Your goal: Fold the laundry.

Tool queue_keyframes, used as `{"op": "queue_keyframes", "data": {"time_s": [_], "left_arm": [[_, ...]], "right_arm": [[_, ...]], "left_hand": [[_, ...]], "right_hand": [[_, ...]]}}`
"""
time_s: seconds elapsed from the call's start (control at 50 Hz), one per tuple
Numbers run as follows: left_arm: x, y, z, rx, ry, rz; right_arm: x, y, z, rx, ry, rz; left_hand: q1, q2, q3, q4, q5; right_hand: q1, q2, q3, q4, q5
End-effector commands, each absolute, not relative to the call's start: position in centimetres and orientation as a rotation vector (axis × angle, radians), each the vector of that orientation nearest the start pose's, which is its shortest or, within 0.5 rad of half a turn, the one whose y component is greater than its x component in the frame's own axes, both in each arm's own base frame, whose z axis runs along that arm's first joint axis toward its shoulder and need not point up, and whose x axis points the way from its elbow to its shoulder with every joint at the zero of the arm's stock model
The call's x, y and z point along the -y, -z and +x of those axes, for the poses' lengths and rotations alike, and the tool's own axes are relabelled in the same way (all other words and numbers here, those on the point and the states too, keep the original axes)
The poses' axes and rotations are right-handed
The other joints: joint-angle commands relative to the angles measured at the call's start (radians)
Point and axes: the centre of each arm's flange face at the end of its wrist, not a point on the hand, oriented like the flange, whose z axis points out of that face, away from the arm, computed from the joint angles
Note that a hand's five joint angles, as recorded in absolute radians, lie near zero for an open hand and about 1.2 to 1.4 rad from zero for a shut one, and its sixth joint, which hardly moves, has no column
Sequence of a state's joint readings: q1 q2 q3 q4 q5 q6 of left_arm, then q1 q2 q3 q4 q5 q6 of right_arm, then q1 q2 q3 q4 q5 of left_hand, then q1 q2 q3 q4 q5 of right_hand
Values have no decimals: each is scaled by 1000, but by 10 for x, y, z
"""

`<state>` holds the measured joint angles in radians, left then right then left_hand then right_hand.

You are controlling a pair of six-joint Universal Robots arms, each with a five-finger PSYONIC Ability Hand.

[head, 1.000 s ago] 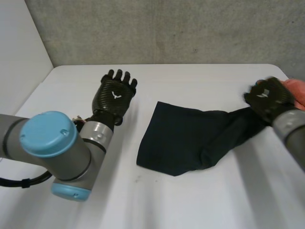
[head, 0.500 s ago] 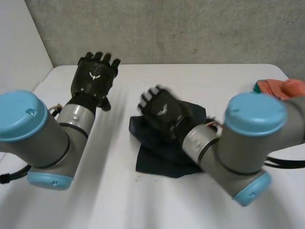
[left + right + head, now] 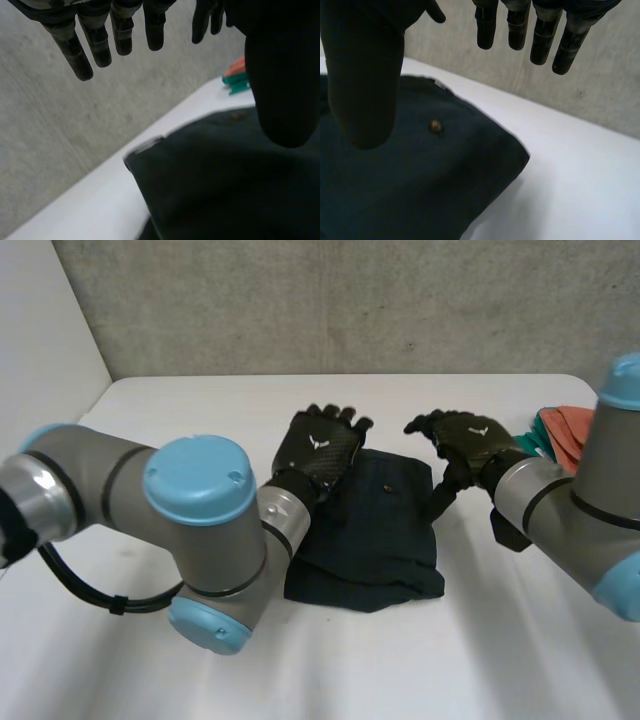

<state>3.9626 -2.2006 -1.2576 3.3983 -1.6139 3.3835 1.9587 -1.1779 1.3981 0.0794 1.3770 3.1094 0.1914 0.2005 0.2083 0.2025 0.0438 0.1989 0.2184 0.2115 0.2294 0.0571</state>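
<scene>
- Your dark blue cloth point(image 3: 372, 540) lies folded into a rough square on the white counter point(image 3: 180, 410), flat, with neither hand gripping it.
- Your left hand point(image 3: 318, 446) sits over the cloth's far corner on the left-arm side. Its fingers point(image 3: 97, 47) are straight and slightly spread, the thumb held apart, and they hold nothing.
- In the left wrist view the cloth lies under that palm. You cannot tell whether the palm touches it.
- Your right hand point(image 3: 472, 436) hangs just beside the cloth's far corner on the right-arm side. Its fingers point(image 3: 541, 40) are straight and a little apart, and they hold nothing.
- In the right wrist view those fingers reach out past the cloth's edge while the thumb hangs above the cloth.
- A small brown button point(image 3: 436, 126) shows on the cloth's top layer, near the right thumb.
- A pile of orange and teal cloths point(image 3: 565, 432) lies beyond the right hand, well apart from the dark cloth.
- A grey wall point(image 3: 350, 300) stands behind the cloth.
</scene>
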Motion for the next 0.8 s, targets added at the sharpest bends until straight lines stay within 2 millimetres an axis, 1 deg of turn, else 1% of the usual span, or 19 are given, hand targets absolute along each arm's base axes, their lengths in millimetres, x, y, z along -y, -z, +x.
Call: {"op": "queue_keyframes", "data": {"time_s": [0.02, 0.06, 0.08, 0.14, 0.16, 0.24, 0.28, 0.38, 0.42, 0.5, 0.52, 0.56, 0.58, 0.64, 0.66, 0.72, 0.74, 0.8], "left_arm": [[237, -160, -381, -2264, 2134, 1160], [236, -153, -377, -2237, 2063, 1182], [233, -148, -373, -2207, 1997, 1216], [230, -140, -366, -2182, 1914, 1243], [227, -135, -363, -2180, 1877, 1253], [222, -127, -357, -2211, 1831, 1243], [219, -126, -356, -2223, 1829, 1239], [217, -131, -353, -2248, 1831, 1186], [218, -136, -352, -2235, 1843, 1165], [223, -154, -352, -2202, 1908, 1112], [226, -162, -354, -2188, 1944, 1095], [229, -170, -356, -2176, 1979, 1077], [232, -177, -358, -2165, 2014, 1058], [236, -186, -363, -2140, 2076, 1048], [238, -192, -368, -2124, 2127, 1059], [239, -192, -376, -2120, 2172, 1129], [237, -190, -380, -2123, 2187, 1189], [237, -176, -385, -2148, 2162, 1272]], "right_arm": [[289, -203, 284, -2220, 1544, -652], [292, -200, 285, -2225, 1538, -655], [294, -197, 286, -2229, 1528, -660], [298, -193, 289, -2239, 1516, -668], [300, -190, 289, -2247, 1509, -678], [303, -180, 292, -2264, 1497, -711], [304, -174, 294, -2277, 1494, -738], [304, -161, 298, -2308, 1496, -800], [304, -155, 298, -2324, 1492, -834], [303, -150, 298, -2334, 1496, -896], [303, -150, 297, -2336, 1497, -901], [301, -149, 297, -2340, 1491, -909], [300, -149, 296, -2341, 1489, -909], [298, -148, 295, -2345, 1481, -911], [296, -150, 295, -2342, 1481, -909], [294, -152, 294, -2338, 1485, -906], [293, -155, 294, -2335, 1490, -903], [292, -160, 294, -2324, 1505, -894]], "left_hand": [[-13, -22, -30, -24, -40], [-13, -22, -30, -24, -40], [-13, -22, -30, -24, -40], [-13, -22, -30, -24, -40], [-13, -22, -30, -24, -40], [-16, -25, -33, -27, -43], [-17, -26, -34, -28, -44], [-17, -26, -34, -28, -44], [-17, -26, -34, -28, -44], [-17, -26, -34, -28, -44], [-17, -26, -34, -28, -44], [-17, -26, -34, -28, -44], [-17, -26, -34, -28, -44], [-17, -26, -34, -28, -44], [-17, -26, -34, -28, -44], [-17, -26, -34, -28, -44], [-17, -26, -34, -28, -44], [-16, -25, -33, -27, -43]], "right_hand": [[-24, -44, -37, -55, -57], [-24, -44, -37, -55, -57], [-24, -44, -37, -55, -57], [-24, -44, -37, -55, -57], [-24, -44, -37, -55, -57], [-24, -44, -37, -55, -57], [-24, -44, -37, -55, -57], [-24, -44, -37, -55, -57], [-24, -44, -37, -55, -57], [-24, -44, -37, -55, -57], [-24, -44, -37, -55, -57], [-24, -44, -37, -55, -57], [-24, -44, -37, -55, -57], [-24, -44, -37, -55, -57], [-24, -44, -37, -55, -57], [-24, -44, -37, -55, -57], [-24, -44, -37, -55, -57], [-24, -44, -37, -55, -57]]}}
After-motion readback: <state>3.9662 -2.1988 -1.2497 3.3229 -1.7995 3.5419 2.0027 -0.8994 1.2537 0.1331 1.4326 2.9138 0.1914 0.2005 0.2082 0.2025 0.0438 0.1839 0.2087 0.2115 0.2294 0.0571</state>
